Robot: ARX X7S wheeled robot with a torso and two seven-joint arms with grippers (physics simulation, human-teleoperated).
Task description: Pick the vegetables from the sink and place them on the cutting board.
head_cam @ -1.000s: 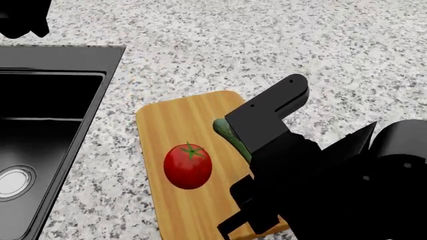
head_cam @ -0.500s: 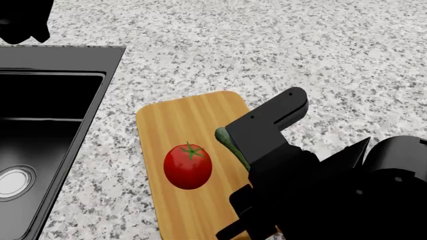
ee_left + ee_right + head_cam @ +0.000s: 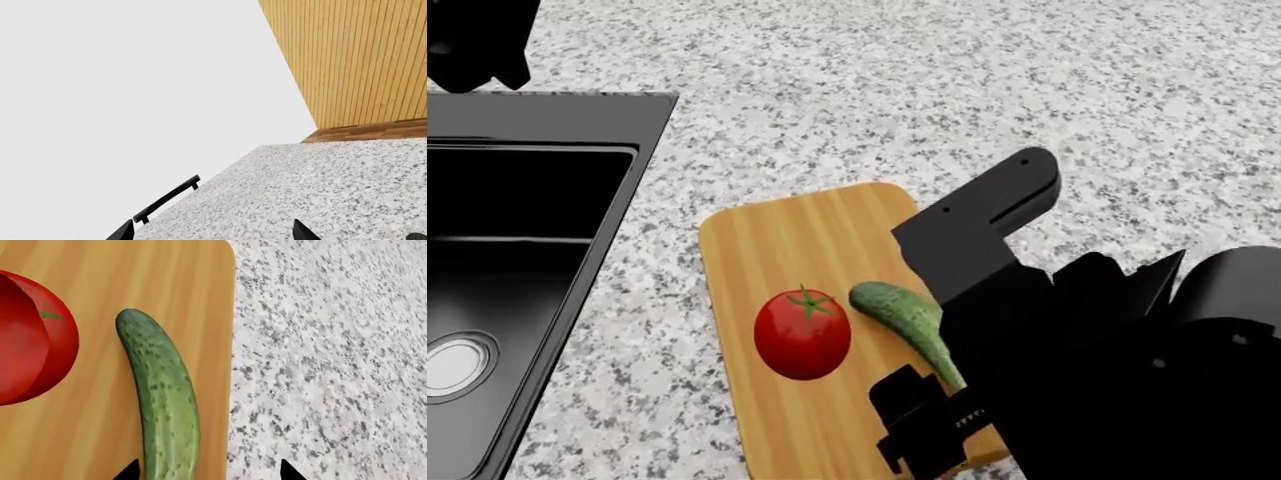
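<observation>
On the wooden cutting board [image 3: 787, 230] the red tomato [image 3: 802, 333] sits with the green cucumber [image 3: 905, 312] lying just to its right, near the board's right edge. In the right wrist view the cucumber [image 3: 163, 395] lies flat on the board [image 3: 100, 280] beside the tomato [image 3: 30, 340]. My right gripper [image 3: 208, 472] is open and straddles the cucumber's near end. In the head view this gripper [image 3: 954, 335] hides that end. The black sink [image 3: 507, 250] at the left shows no vegetables. My left gripper [image 3: 212, 234] is open over bare counter.
Speckled granite counter [image 3: 961, 90] surrounds the board and sink. A silver drain [image 3: 454, 362] shows in the basin. My left arm [image 3: 481, 40] hangs above the sink's far corner. The left wrist view shows a black bar handle [image 3: 167, 199] and a wood-panelled wall [image 3: 353, 60].
The cucumber, earlier mostly hidden under my right gripper's finger, now lies in plain view on the board beside the tomato. The right gripper's fingers have spread and shifted slightly right.
</observation>
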